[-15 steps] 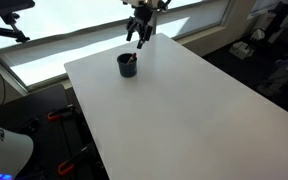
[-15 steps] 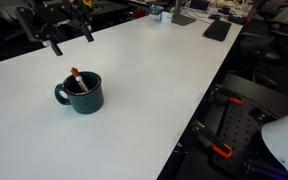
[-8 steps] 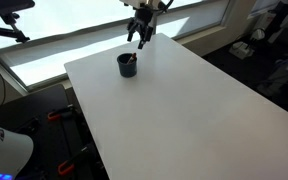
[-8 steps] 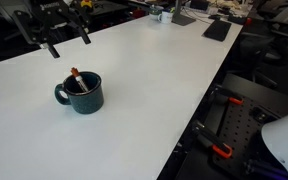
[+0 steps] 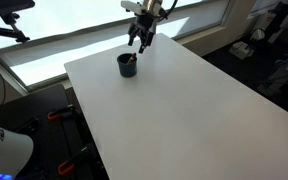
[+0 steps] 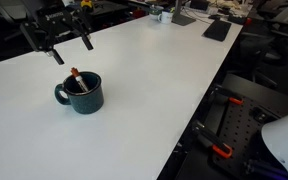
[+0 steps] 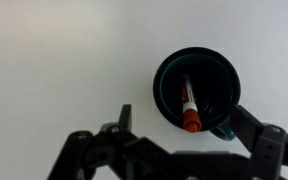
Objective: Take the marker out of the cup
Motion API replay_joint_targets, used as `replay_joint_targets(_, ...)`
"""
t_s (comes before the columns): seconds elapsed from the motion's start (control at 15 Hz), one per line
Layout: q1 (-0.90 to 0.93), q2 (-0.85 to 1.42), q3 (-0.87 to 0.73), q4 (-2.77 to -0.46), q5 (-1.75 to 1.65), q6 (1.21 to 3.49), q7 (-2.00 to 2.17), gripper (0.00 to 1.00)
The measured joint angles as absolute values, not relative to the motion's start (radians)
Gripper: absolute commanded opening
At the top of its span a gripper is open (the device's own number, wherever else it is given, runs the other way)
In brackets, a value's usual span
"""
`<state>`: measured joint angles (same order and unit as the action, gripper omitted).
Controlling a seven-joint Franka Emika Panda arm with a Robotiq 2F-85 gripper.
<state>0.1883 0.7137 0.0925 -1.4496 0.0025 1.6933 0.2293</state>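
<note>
Wrist view looks straight down on the white counter (image 7: 54,60); right of centre stands the dark cup (image 7: 162,90) with the marker (image 7: 189,103) inside, its reddish end leaning against the rim. In an exterior view the end effector (image 6: 72,50) hangs above the cup, fingers spread wide and empty. Far right, well apart, lies a dark flat pad (image 6: 217,30).

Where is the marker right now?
The marker leans inside the dark cup on the white table in an exterior view, with the open claw above and behind it, not touching.
</note>
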Motion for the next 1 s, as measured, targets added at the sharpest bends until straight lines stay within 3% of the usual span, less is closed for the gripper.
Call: replay_joint_targets(1.0, 0.19, 0.751, 0.092, -1.426, 0.003, 1.694, 0.224, 1.0)
